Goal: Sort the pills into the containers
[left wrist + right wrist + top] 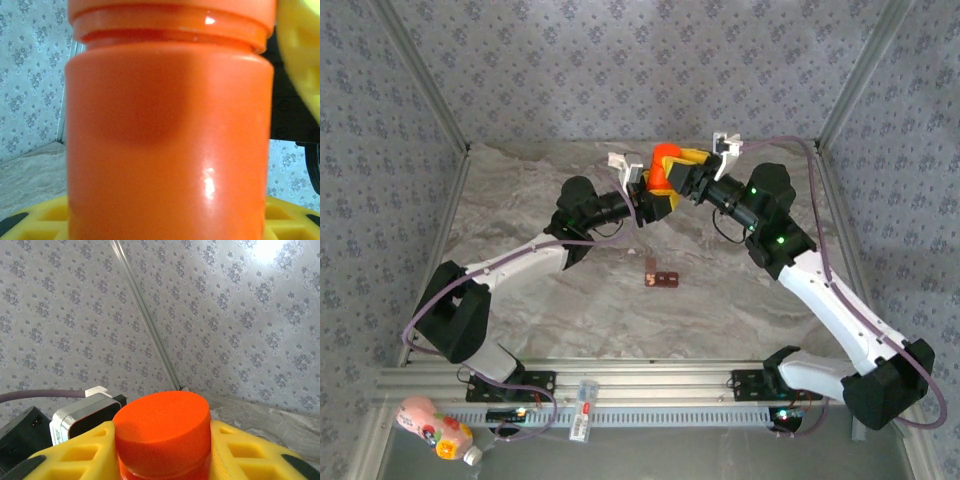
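Observation:
An orange bottle (663, 170) hangs above the far middle of the table, held between both arms. My left gripper (652, 196) is shut on its body, which takes up most of the left wrist view (167, 130), with yellow fingers (37, 220) showing at the bottom corners. My right gripper (162, 445) has its yellow fingers (82, 455) pressed against both sides of the orange cap (161, 427). The containers (661, 278), a small dark reddish-brown strip, lie on the table nearer me, below both grippers. No pills are in view.
A pink bottle (435, 428) and a small clear item (582, 410) lie by the metal rail at the near edge. Patterned walls and metal frame posts (425, 80) enclose the marbled table (520, 200).

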Action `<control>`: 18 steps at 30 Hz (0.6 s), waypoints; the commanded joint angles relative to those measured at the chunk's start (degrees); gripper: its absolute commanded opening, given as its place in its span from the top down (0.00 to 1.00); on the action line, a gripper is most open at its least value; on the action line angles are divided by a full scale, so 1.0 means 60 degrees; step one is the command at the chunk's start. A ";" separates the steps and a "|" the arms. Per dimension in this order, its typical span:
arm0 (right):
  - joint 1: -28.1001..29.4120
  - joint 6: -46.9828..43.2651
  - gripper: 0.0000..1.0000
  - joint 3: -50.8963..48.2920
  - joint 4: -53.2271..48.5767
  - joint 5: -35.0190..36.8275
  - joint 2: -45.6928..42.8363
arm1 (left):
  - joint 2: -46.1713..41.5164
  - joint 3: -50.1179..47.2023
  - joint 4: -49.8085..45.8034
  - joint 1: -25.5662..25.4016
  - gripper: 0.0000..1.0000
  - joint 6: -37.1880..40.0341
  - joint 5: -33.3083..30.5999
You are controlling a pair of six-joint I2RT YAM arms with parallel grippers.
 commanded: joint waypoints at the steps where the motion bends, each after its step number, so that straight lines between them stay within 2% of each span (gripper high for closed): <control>1: 0.0032 0.0004 0.27 0.0142 -0.1315 -0.0497 -0.0138 | -0.0382 0.0259 0.0899 0.0003 1.00 0.0147 -0.0478; 3: -0.0320 0.0111 0.18 0.0223 -0.1601 -0.0686 -0.0462 | -0.0428 0.0259 0.0648 -0.0018 1.00 0.0356 -0.0469; 5: -0.0698 0.0139 0.14 0.0275 -0.1940 -0.1013 -0.0803 | -0.0453 0.0245 0.0503 -0.0012 1.00 0.0465 -0.0451; 9: -0.1319 -0.0264 0.10 0.0323 -0.2821 -0.1828 -0.1288 | -0.0500 0.0305 0.0315 -0.0033 1.00 0.0561 -0.0197; 12: -0.1685 -0.0297 0.09 0.0381 -0.2780 -0.2783 -0.1249 | -0.0535 0.0431 0.0038 -0.0063 1.00 0.0683 -0.0008; 18: -0.1457 -0.0218 0.07 0.0657 -0.2355 -0.3654 -0.0447 | -0.0572 0.0576 -0.0270 -0.0150 1.00 0.0796 0.0194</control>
